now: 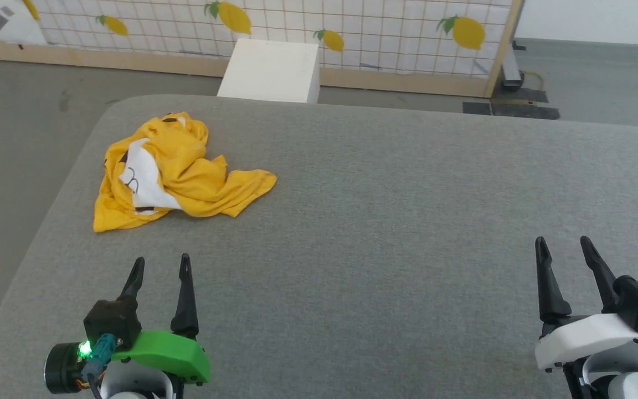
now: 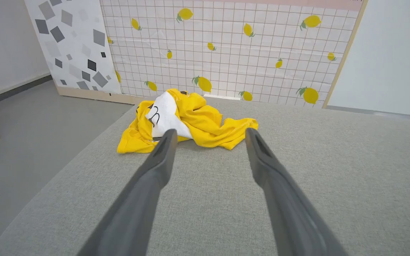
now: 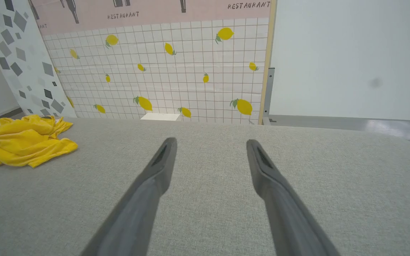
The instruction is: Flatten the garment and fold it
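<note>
At far-left of worktop [image 1: 385, 221], garment [image 1: 169, 172] lying crumpled: not flattened, no fold yet. I'm seeing left tool [image 1: 163, 258] & right tool [image 1: 562, 240] hovering near edge, fingers apart, gripping nothing. Whole job remaining, imo.

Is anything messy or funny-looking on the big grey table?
Yes: the bright yellow cotton T-shirt lies crumpled in a heap near the far left corner of the grey fabric-covered table, twisted so only part of its white print shows. Nothing looks spilled or broken.
</note>
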Robot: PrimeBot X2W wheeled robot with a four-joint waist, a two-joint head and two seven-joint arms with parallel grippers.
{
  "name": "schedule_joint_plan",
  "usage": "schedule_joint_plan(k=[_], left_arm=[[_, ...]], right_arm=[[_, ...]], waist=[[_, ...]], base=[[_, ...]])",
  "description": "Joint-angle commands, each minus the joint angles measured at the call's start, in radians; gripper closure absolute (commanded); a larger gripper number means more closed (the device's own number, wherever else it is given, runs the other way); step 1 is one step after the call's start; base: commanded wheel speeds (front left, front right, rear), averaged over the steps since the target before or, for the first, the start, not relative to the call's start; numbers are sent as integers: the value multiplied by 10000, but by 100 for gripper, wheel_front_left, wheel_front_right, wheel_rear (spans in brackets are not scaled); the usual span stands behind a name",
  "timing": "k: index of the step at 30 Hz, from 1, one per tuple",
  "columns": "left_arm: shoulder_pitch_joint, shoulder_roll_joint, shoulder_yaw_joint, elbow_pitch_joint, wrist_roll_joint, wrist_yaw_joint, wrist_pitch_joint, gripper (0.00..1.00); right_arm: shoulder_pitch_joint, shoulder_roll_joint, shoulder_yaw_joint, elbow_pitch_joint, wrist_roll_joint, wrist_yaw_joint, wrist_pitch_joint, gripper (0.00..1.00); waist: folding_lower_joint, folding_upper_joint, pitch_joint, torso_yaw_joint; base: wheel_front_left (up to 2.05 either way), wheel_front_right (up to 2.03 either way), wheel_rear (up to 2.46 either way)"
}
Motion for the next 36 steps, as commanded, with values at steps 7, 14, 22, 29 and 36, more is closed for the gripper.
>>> schedule_joint_plan(k=[7,14,22,29,36], left_arm=[[184,-27,78,56,-268,118,-221,0],[265,-30,120,95,-386,134,-366,0],[401,-33,165,174,-521,121,-530,0],[525,-36,219,228,-601,96,-676,0],[635,-39,315,282,-640,55,-821,0]], right_arm=[[-67,12,-59,196,165,-9,-237,0],[-24,13,-63,385,272,-10,-383,0],[32,15,-16,643,366,-11,-548,0],[91,16,-71,891,512,-12,-694,0],[125,17,-38,1156,706,-13,-840,0]], waist=[[0,0,-60,668],[0,0,-148,1200],[0,0,-285,1782],[0,0,-404,2325],[0,0,-525,2835]], base=[[0,0,0],[0,0,0],[0,0,0],[0,0,0],[0,0,0]])
